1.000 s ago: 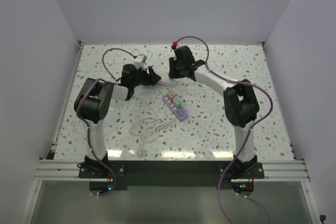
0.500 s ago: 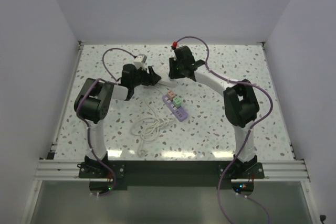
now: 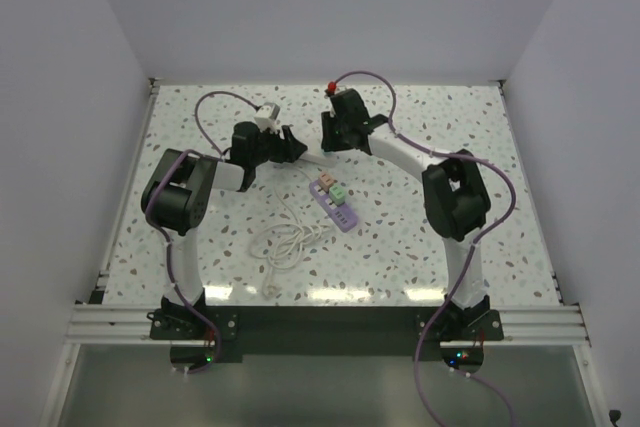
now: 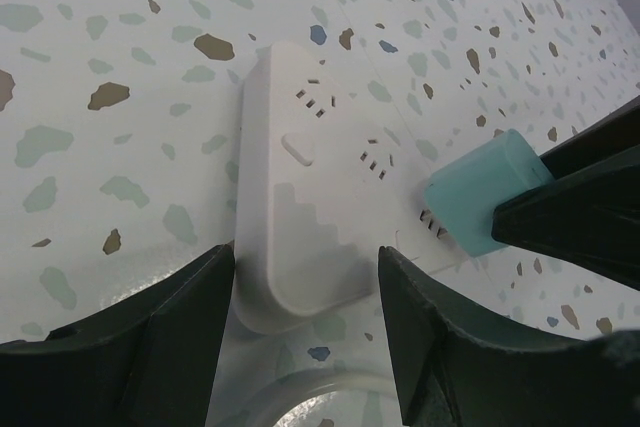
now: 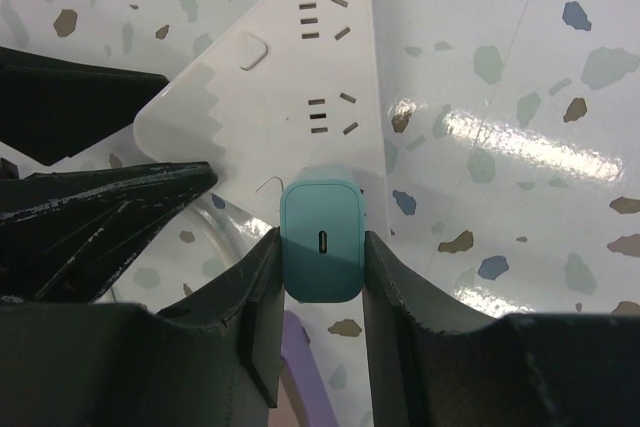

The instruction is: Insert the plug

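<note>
Top external view. Shows both arms bent inward over the far half of the speckled surface (image 3: 450,267), with the left fingers (image 3: 293,146) and the right fingers (image 3: 330,139) close together at a white power strip (image 3: 321,159). Cannot tell the state of either pair of fingers from here. Shows a purple power strip (image 3: 338,209) nearer the bases, carrying a pink and a green plug, and just to its left a loose coil of white cable (image 3: 285,242).

Left wrist view. Looks down on the white power strip lying flat on the surface. Finds the left fingers (image 4: 170,337) narrowed onto the strip's rounded near end, one against each long side. Shows two sets of socket slots and a button on the strip's face, then the teal plug (image 4: 480,192) at the next socket along, pinched by the dark right fingers (image 4: 585,212) reaching in from the right edge. Puts the plug's base right at the strip's face; cannot tell the depth of the prongs.

Right wrist view. Looks straight down the back of the teal plug, its small oval port towards the camera. Has the right fingers clamped on the plug's two sides. Places the plug over the socket nearest the camera, with two free sockets and the button beyond. Shows the left fingers as dark wedges at the left, against the strip's end, plus a loop of white cable and a sliver of purple below the plug.
</note>
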